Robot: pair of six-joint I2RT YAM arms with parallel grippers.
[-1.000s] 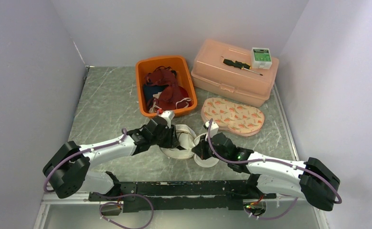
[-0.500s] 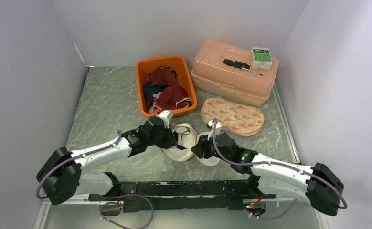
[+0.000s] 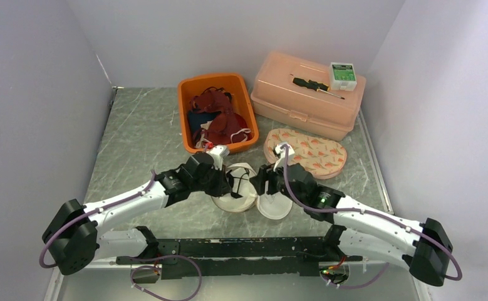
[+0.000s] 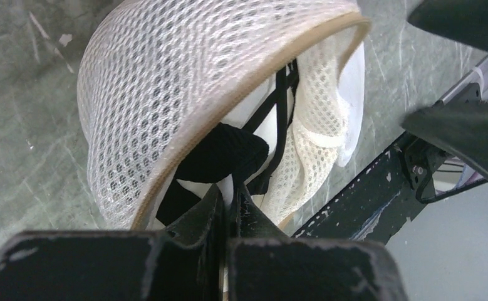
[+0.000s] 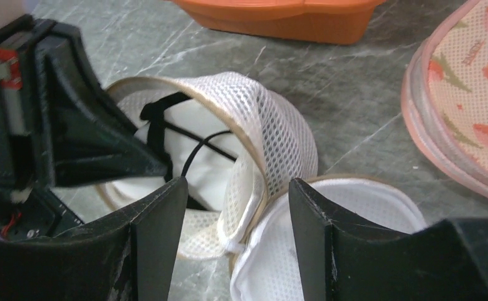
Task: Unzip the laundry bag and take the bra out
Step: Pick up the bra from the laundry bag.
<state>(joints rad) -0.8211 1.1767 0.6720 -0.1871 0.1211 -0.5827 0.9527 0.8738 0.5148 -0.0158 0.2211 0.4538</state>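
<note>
Green-grey marbled surface [image 3: 134, 138] runs between pale walls, and the white mesh laundry bag [image 3: 233, 188] lies on it close to my bases. It is already unzipped, with its domed half tipped up and its other half [image 3: 272, 205] folded out flat beside it. Inside the dome sits the black bra [image 4: 225, 150], its straps crossing the white lining.

My left jaws are pressed together right at the bra's lower edge. Whether they hold black fabric or only lining I cannot tell. My right jaws are spread wide just in front of the bag's tan rim [image 4: 316, 44], touching nothing that I can see.

That is my worry. Nothing pins the bag, and it looks light, so a pull with the left could drag bag and bra along together. A strap [image 4: 283, 106] could also catch on the rim. Both wrists sit near each other, so a hasty lift risks a knock.
</note>
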